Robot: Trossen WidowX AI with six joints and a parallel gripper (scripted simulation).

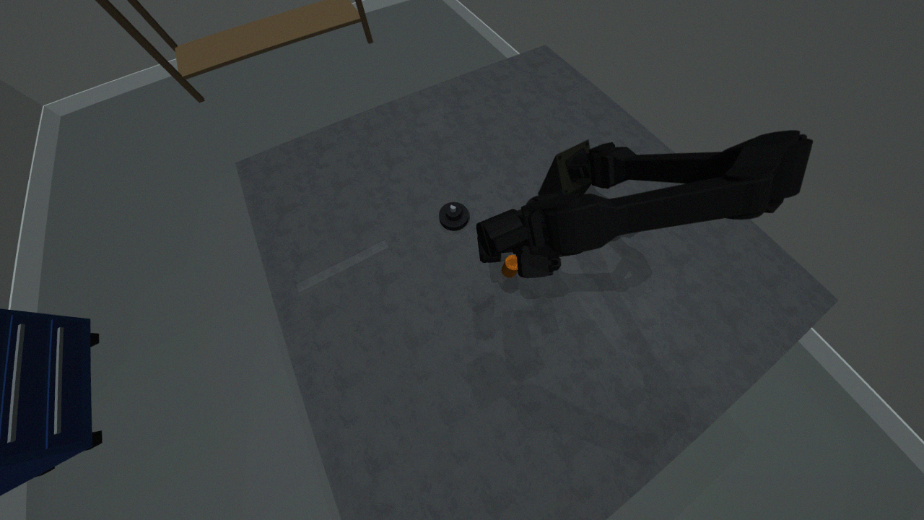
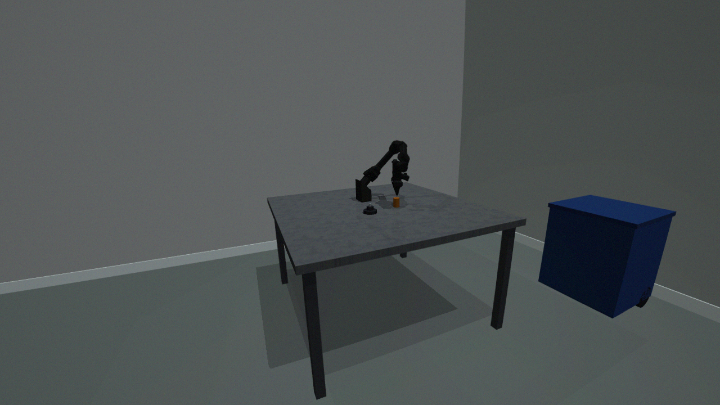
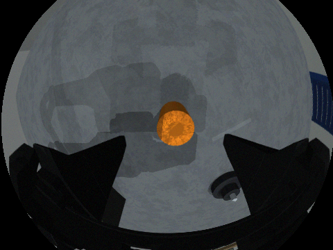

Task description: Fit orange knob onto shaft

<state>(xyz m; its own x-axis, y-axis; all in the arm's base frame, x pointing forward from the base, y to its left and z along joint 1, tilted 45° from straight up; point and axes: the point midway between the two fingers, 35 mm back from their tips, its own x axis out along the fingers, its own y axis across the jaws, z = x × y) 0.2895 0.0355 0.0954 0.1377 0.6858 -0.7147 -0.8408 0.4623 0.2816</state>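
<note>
The orange knob [image 1: 510, 266] [image 2: 396, 202] [image 3: 175, 128] stands upright on the table, with its round top toward the wrist camera; its underside is hidden. My gripper [image 2: 397, 194] [image 3: 176, 141] is open and empty, pointing down just above the knob. In the wrist view the knob shows between the two fingertips, slightly beyond their line. The dark round pedestal [image 1: 454, 217] [image 2: 369, 211] [image 3: 222, 187] stands on the table to one side of the knob. Its silver shaft [image 1: 452, 207] [image 3: 233, 197] points up; its flat side is too small to make out. The right finger partly covers the pedestal in the wrist view.
The grey table [image 1: 400, 362] [image 2: 342, 236] bears the arm, the knob and the pedestal. A pale strip [image 1: 342, 266] [image 3: 232, 129] shows on its top. A blue bin [image 1: 45, 388] [image 2: 589, 251] and a wooden shelf [image 1: 268, 35] stand off the table.
</note>
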